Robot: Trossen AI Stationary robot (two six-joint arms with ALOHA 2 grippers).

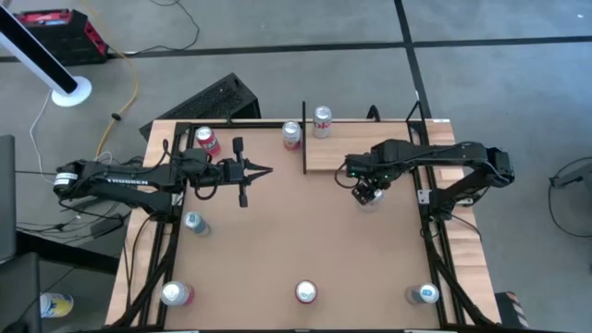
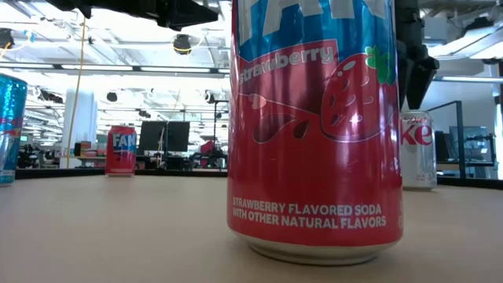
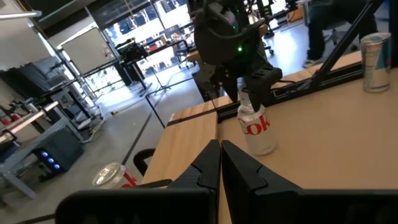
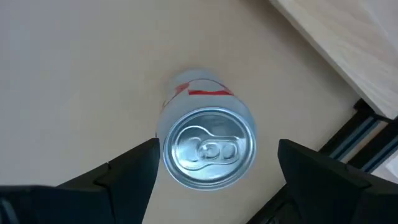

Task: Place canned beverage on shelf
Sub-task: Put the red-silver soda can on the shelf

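A silver Diet Coke can (image 4: 208, 146) stands upright on the brown tabletop, just in front of the shelf's near edge. It also shows in the left wrist view (image 3: 256, 127) and the low view (image 2: 416, 149). My right gripper (image 4: 214, 171) is open above it, pointing down, one finger on either side of the can's top; I cannot tell whether a finger touches it. The shelf (image 1: 356, 155) is a pale wood plank at the far right, with one can (image 1: 321, 120) standing on it. My left gripper (image 1: 254, 171) is shut and empty at the left centre.
Other cans stand on the table: one beside the shelf's black post (image 1: 291, 135), a red one far left (image 1: 207, 141), one at the left (image 1: 194, 222) and three along the near edge, the middle one (image 1: 305, 292) a strawberry soda. A big black box lies beyond the far edge.
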